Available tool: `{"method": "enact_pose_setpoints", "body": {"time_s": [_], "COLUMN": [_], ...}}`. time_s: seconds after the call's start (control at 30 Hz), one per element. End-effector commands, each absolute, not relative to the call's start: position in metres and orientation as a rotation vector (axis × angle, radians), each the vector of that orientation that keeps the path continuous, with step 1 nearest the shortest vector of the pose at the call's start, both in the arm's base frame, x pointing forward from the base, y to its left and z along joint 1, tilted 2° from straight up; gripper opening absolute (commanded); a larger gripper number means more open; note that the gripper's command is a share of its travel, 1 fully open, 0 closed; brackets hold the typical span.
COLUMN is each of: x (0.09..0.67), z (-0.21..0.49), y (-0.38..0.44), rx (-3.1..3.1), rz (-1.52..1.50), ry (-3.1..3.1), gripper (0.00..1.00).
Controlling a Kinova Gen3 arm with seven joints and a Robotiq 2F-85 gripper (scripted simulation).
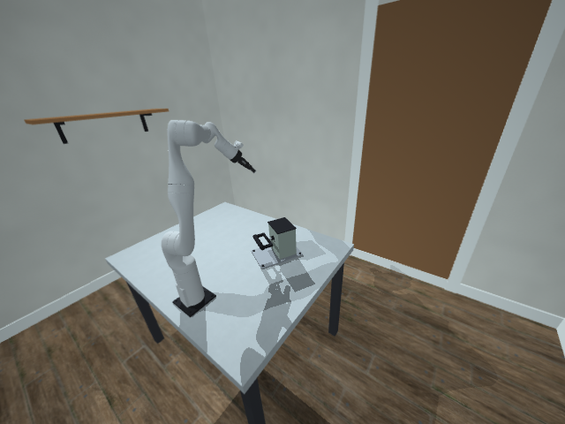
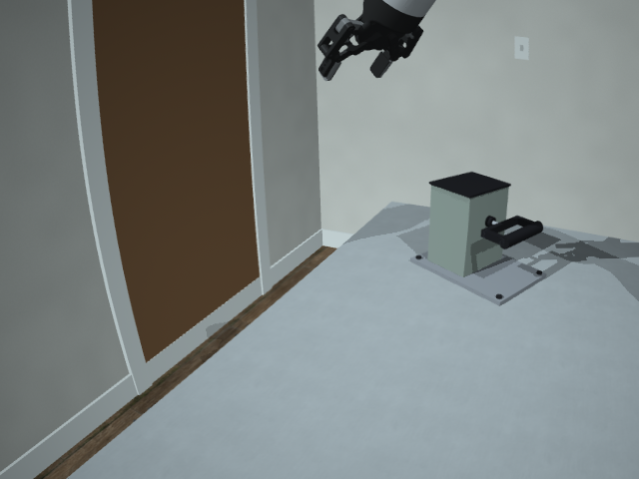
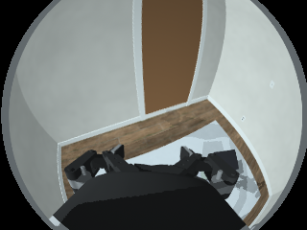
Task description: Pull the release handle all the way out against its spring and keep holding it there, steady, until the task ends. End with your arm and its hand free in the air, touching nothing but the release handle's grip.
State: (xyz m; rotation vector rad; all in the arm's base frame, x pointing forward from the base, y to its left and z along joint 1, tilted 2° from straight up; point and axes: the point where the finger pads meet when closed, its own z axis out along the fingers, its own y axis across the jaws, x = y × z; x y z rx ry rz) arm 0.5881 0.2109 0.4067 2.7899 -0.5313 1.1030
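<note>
A grey-green box (image 1: pixel 282 238) with a black top stands on a grey baseplate (image 1: pixel 276 256) near the table's far side. A black loop-shaped release handle (image 1: pixel 259 242) sticks out of the box's side, close to the box; it also shows in the exterior view (image 2: pixel 511 231) beside the box (image 2: pixel 466 224). My gripper (image 1: pixel 251 168) is open and empty, high in the air well above the box and handle. It shows at the top of the exterior view (image 2: pixel 353 67). The wrist view shows my fingers and the table's corner.
The arm's base (image 1: pixel 193 301) is bolted near the table's front-left edge. A brown door (image 1: pixel 438 123) stands behind the table. A wooden shelf (image 1: pixel 95 116) hangs on the left wall, away from the arm.
</note>
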Motion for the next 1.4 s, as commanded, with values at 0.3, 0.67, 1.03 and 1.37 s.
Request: {"method": "enact_pose_setpoints", "body": {"time_s": [0.3, 0.67, 1.03, 1.37], "x": [0.588, 0.587, 0.565, 0.523], "z": [0.408, 0.406, 0.387, 0.344], "y": [0.211, 0.210, 0.182, 0.136], "rx": [2.790, 2.790, 2.763, 2.675], "rz": [1.106, 1.100, 1.012, 0.828], "ry": [-0.532, -0.553, -0.811, -1.302], "gripper": [1.00, 1.00, 1.00, 1.00]}}
